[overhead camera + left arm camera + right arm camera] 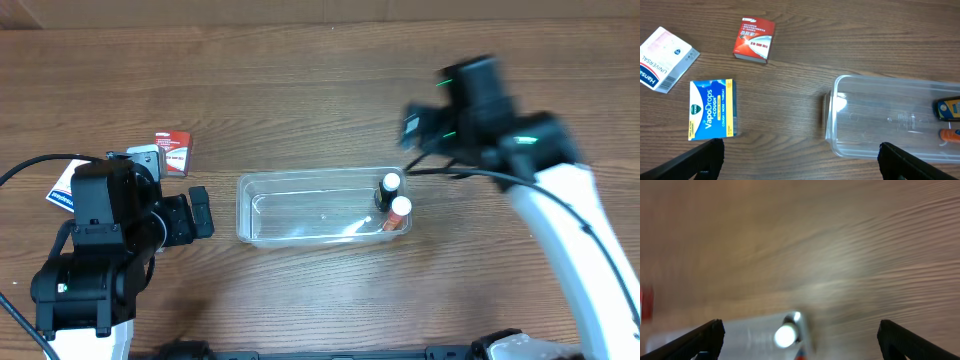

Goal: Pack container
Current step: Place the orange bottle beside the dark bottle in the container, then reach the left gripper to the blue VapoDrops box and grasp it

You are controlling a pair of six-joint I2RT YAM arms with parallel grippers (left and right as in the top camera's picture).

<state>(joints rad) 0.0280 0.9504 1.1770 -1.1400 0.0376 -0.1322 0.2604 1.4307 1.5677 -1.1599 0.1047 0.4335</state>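
Observation:
The clear plastic container (300, 179) lies at the table's centre. At its right end are a dark bottle with a white cap (388, 187) and an orange bottle with a white cap (398, 211). My left gripper (200, 213) is open and empty, just left of the container's left end (832, 120); its jaws (800, 160) span bare table. My right gripper (422, 125) is open and empty, above and behind the container's right end. The right wrist view is motion-blurred: jaws (800, 340) open, a white cap (785, 335) and the container (747, 330) below.
Left of the container lie a red box (754, 39), a blue VapoDrops box (711, 109) and a white box (665, 59). In the overhead view the red box (173, 152) shows, and the white box (60, 196) is partly under the left arm.

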